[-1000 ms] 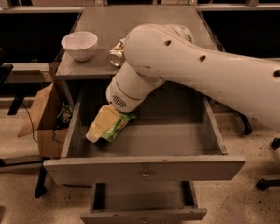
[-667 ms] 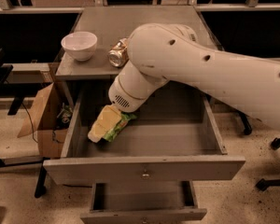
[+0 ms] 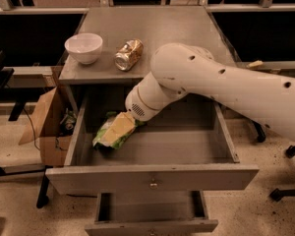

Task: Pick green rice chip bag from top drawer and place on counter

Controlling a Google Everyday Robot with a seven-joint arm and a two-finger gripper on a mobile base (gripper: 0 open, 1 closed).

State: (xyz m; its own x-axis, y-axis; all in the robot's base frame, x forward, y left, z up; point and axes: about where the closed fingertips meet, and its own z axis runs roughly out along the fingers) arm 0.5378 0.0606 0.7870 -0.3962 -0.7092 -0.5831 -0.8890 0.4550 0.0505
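The green rice chip bag (image 3: 114,132) is light green and glossy and sits in the left part of the open top drawer (image 3: 152,177). My gripper (image 3: 129,121) is at the end of the white arm, reaching down into the drawer right at the bag's upper end. The wrist hides part of it. The bag rests on the drawer floor. The grey counter (image 3: 157,33) lies behind the drawer.
A white bowl (image 3: 83,47) and a dented gold can (image 3: 128,54) sit on the counter's front left. A narrower lower drawer (image 3: 152,215) is also open. A cardboard box (image 3: 46,127) stands on the floor to the left. Chair bases stand at the right.
The arm has shifted a little to the right, uncovering the gold can. The bag stays at about the same place in the drawer.
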